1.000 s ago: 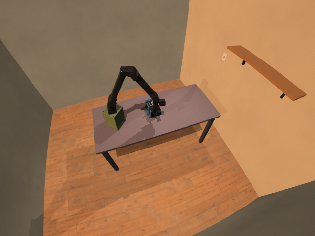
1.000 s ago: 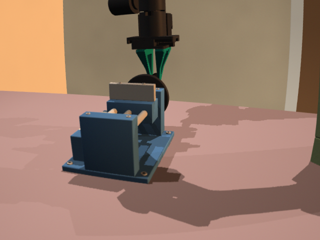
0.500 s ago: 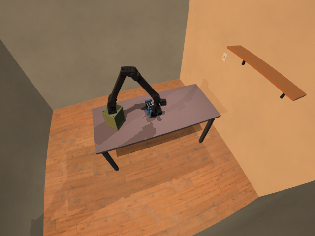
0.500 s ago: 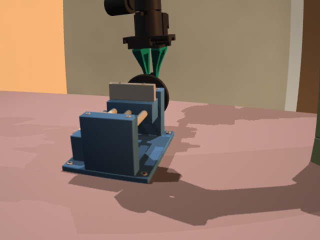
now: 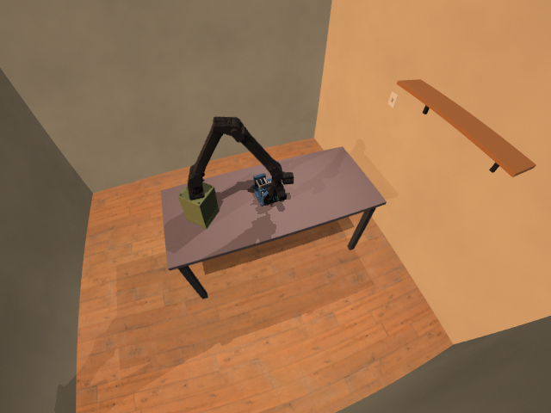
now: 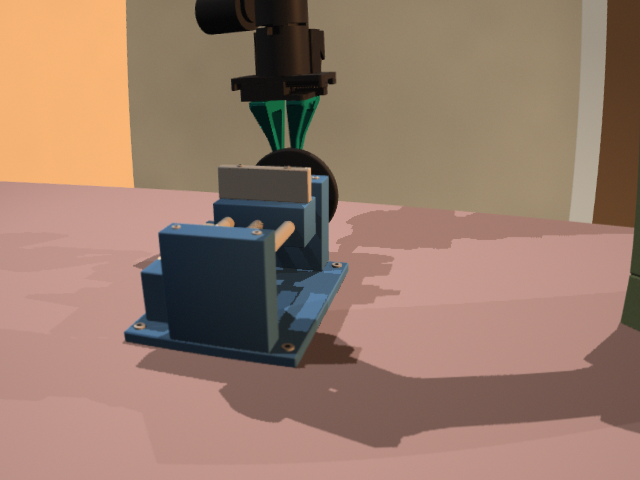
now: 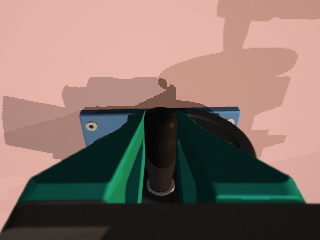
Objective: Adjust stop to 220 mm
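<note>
The blue stop device [image 5: 259, 178] [image 6: 222, 289] stands on the table. Its carriage [image 6: 261, 212] carries a grey plate [image 6: 263, 184] and sits on rods near the handwheel end, away from the near end block. The black handwheel [image 6: 316, 164] [image 7: 243, 141] is behind the far end block. My gripper [image 6: 287, 148] [image 7: 160, 121] points down at the top of the wheel, its green fingers shut on the wheel's dark crank handle [image 7: 160, 145]. The handle stands between both fingers in the wrist view. No scale or millimetre reading is visible.
The arm's green base block [image 5: 199, 209] stands at the left of the purple table [image 5: 311, 213]. The device's far end block [image 6: 321, 222] rises close below the fingers. A wooden shelf [image 5: 467, 124] is on the right wall, away from the arm.
</note>
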Robot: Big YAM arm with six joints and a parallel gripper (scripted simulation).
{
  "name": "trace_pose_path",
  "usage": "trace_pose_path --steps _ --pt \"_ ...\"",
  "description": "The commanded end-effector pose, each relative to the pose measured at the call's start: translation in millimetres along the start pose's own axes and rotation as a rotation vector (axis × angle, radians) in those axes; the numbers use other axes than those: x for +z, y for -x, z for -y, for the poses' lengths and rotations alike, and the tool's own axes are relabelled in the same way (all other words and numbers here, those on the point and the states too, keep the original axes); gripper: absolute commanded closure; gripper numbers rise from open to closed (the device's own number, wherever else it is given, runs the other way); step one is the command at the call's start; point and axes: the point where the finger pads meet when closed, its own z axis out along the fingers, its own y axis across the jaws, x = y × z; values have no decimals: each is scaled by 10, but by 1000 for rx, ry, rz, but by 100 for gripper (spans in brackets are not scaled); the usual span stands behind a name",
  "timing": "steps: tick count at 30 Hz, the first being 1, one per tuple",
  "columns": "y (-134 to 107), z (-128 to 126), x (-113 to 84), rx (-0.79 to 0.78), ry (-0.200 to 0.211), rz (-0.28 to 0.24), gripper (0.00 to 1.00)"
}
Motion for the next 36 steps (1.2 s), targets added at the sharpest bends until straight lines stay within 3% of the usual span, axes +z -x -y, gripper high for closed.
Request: trace_pose_path --steps 1,10,19,31,36 --pt "10 -491 -102 1 84 15 94" --pt "21 -580 -129 2 99 19 94" --pt "7 -551 181 1 82 15 94" --pt "52 -519 285 2 80 16 94" --pt "68 -280 462 0 49 9 94"
